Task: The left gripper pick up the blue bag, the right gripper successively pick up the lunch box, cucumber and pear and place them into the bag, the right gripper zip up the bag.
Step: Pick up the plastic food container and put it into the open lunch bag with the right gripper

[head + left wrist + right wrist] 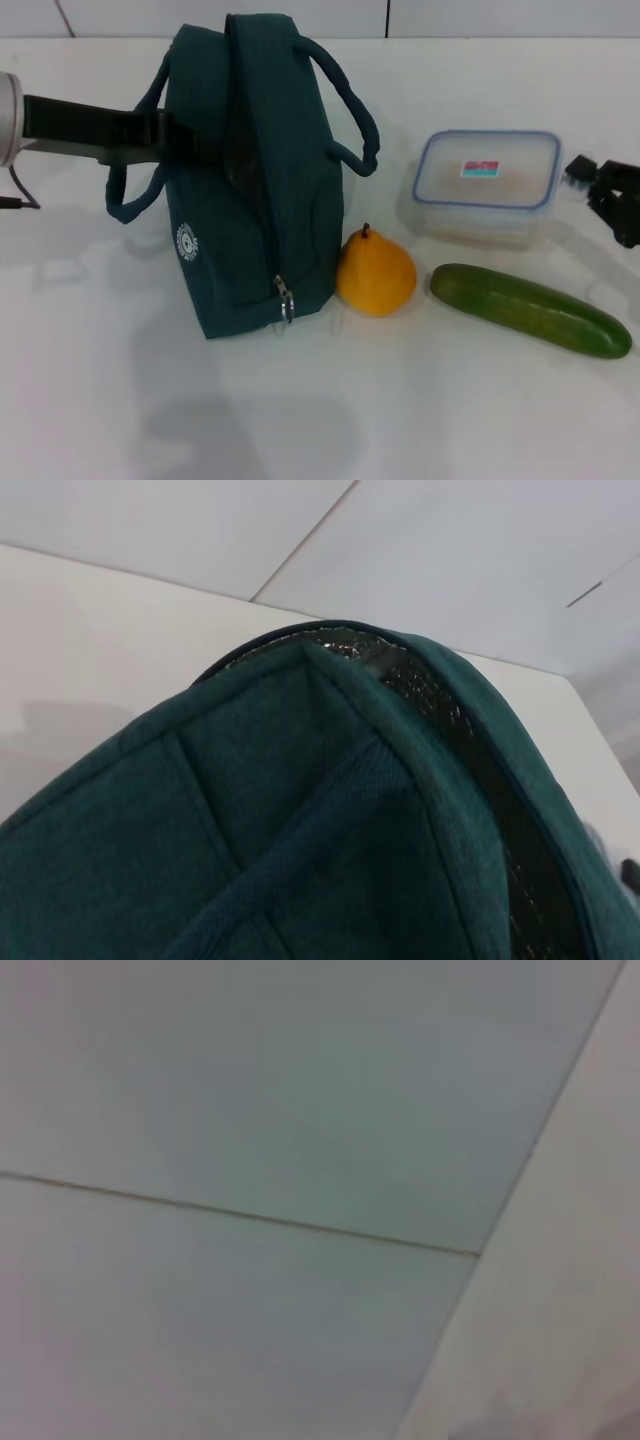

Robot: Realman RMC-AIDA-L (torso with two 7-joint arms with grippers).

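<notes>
The blue bag (250, 190) stands upright left of centre in the head view, its zipper undone and its mouth a dark gap along the top. My left gripper (165, 135) reaches in from the left and is shut on the bag's left wall by the handle. The left wrist view is filled by the bag (300, 830) with its foil lining. The pear (374, 273) rests against the bag's right foot. The lunch box (488, 180) sits behind the cucumber (530, 309). My right gripper (600, 192) hovers nearly shut just right of the lunch box.
Everything rests on a white table (420, 410) with a pale wall (300, 15) behind. The bag's ring-pull zipper (285, 298) hangs at its lower front corner. The right wrist view shows only pale panels with a seam (240, 1215).
</notes>
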